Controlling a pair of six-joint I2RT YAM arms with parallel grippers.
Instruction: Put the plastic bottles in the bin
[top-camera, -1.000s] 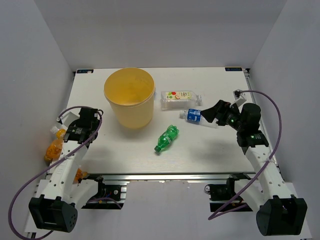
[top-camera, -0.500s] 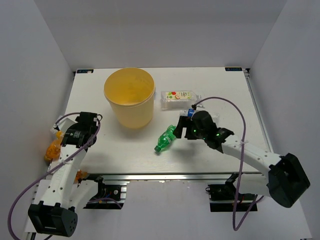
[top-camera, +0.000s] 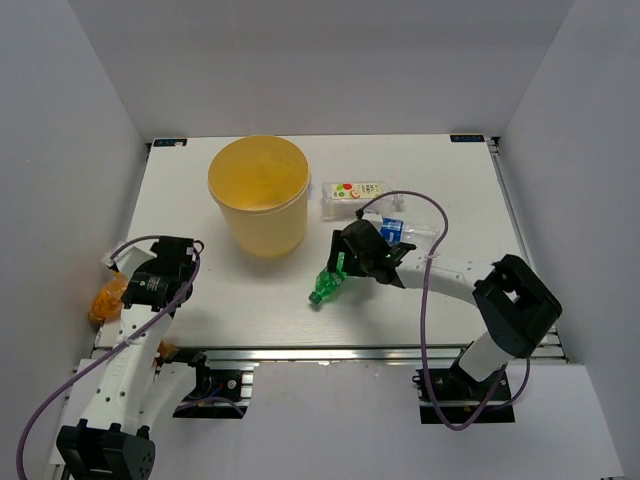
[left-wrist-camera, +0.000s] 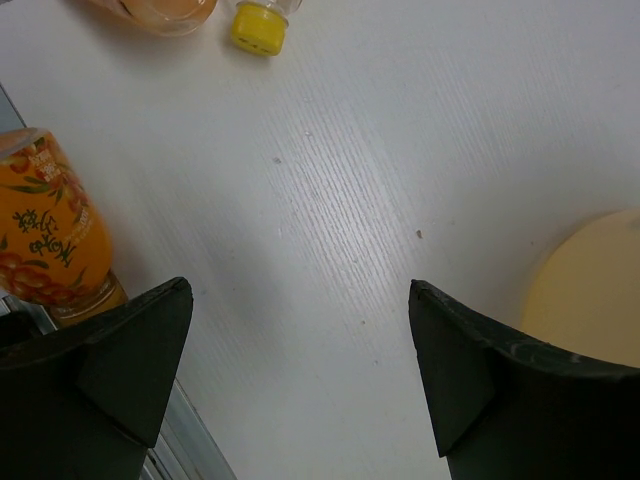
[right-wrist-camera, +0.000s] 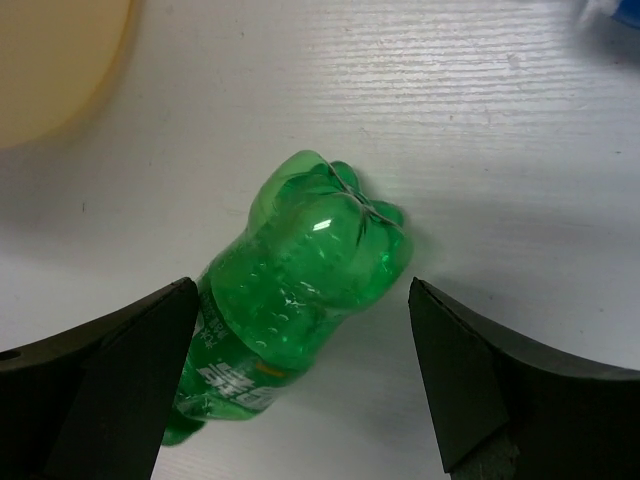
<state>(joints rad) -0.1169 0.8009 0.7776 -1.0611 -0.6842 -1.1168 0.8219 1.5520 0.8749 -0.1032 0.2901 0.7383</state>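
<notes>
Near-left of the round yellow plastic bin (top-camera: 262, 232), the left gripper (left-wrist-camera: 300, 385) is hanging wide open beside the orange plastic bottle (left-wrist-camera: 45, 250). Near-right of the bin, the right gripper (right-wrist-camera: 300, 375) is hovering, jaws wide, over the green plastic bottle (right-wrist-camera: 300, 290) lying there.

Robotics lab test cell, not a home or a shop. Plain white panel walls (top-camera: 330, 70) box in the space ahead of the right gripper (top-camera: 343, 264) and to both sides of it. White bench table (top-camera: 450, 300) under it. Aluminium extrusion rail (top-camera: 330, 352) behind it along the near edge, arm bases (top-camera: 100, 452) mounted there, purple cables (top-camera: 424, 320) looping loose. Only staged props on the top: yellow bin (top-camera: 258, 200) ahead-left of the gripper, green bottle (top-camera: 328, 282) lying between its fingers. Flat, even lighting throughout.
</notes>
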